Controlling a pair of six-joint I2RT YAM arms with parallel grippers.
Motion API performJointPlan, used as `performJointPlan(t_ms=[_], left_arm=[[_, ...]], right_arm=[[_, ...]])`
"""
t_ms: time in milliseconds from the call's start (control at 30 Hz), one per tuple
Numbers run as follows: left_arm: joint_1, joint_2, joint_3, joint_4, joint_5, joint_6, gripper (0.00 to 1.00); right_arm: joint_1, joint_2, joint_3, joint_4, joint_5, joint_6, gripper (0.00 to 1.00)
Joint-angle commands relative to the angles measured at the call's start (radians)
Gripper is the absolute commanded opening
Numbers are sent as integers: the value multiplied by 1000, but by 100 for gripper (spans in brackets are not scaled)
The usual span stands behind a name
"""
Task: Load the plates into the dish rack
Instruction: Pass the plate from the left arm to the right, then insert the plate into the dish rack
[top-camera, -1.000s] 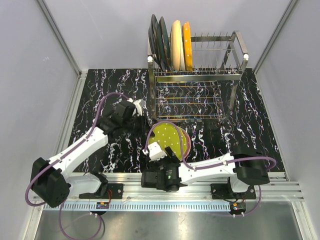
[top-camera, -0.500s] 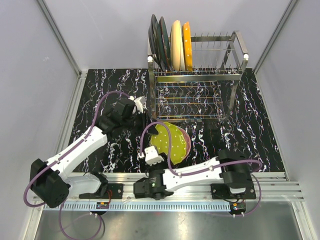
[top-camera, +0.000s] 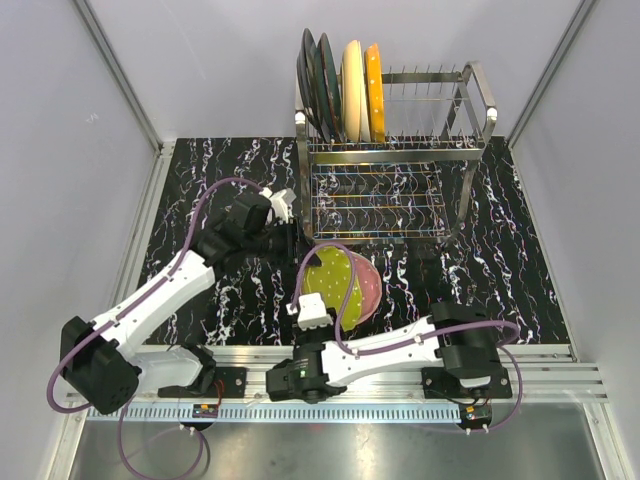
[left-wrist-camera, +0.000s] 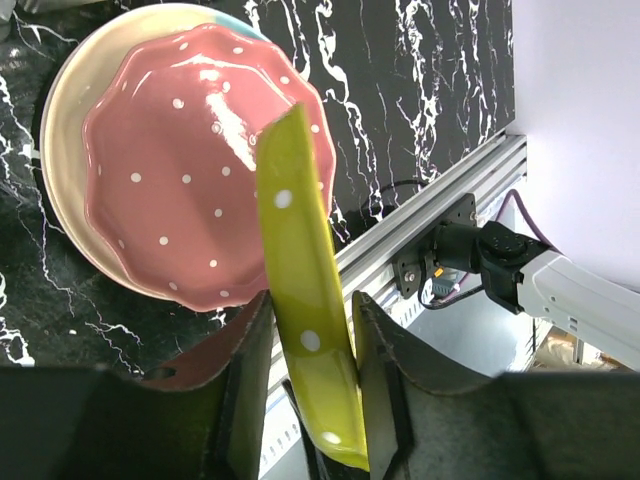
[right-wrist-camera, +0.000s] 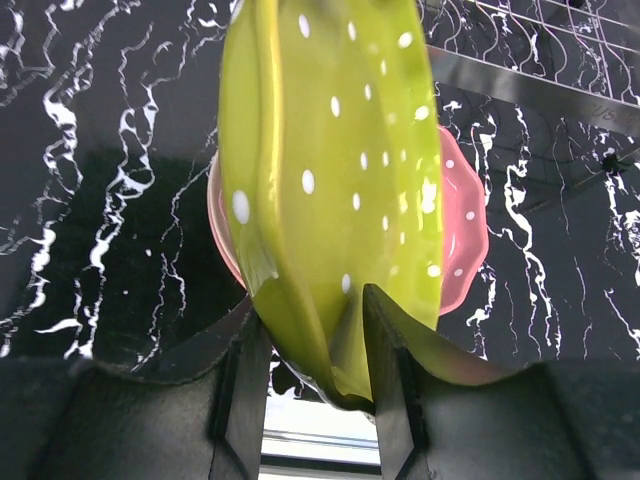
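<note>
Black marbled table (top-camera: 200, 200), dish rack (top-camera: 470, 110) at upper centre holding about six plates (top-camera: 352, 80), green speckled plate (top-camera: 335, 283) tilted mid-frame, rim pinched by right gripper (right-wrist-camera: 312, 330), left gripper (left-wrist-camera: 310, 335) astride it, grip unclear, pink plate (left-wrist-camera: 180, 180) flat beneath.

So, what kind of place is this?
Probably a robot test cell, not a kitchen: two arms bolted to an aluminium rail, plain grey walls, and a chrome dish rack on a marble-patterned mat.

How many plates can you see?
About 9. About six stand in the rack: three dark, two cream, one orange. The green plate is tilted up; the pink plate lies on a pale plate. More may hide beneath.
</note>
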Motion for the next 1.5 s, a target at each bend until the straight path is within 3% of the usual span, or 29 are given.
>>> performJointPlan(t_ms=[0,200,333,533,667,767,1133,1333,1467], left_arm=[[11,-5,50,8,30,64,40],[11,6,44,15,66,71,49],[11,3,33,23,73,69,51],[11,-2,42,26,79,80,55],[13,16,107,-35,82,132,63],[16,21,151,-69,68,159,65],[51,21,263,-133,64,216,74],[65,-72,375,-218,-125,321,88],[65,-170,348,-205,-309,368,99]], right_arm=[[-4,-112,-7,-254,106,63,11],[-4,-162,-13,-193,121,2,6],[-5,-211,-48,-71,118,-146,4],[-10,-340,-183,299,83,-473,3],[-33,-464,-319,731,-15,-768,1],[-50,-501,-385,854,-72,-865,1],[-138,-526,-396,898,-170,-911,3],[-180,-615,-384,918,-208,-1018,3],[-209,-670,-370,908,-240,-1061,0]])
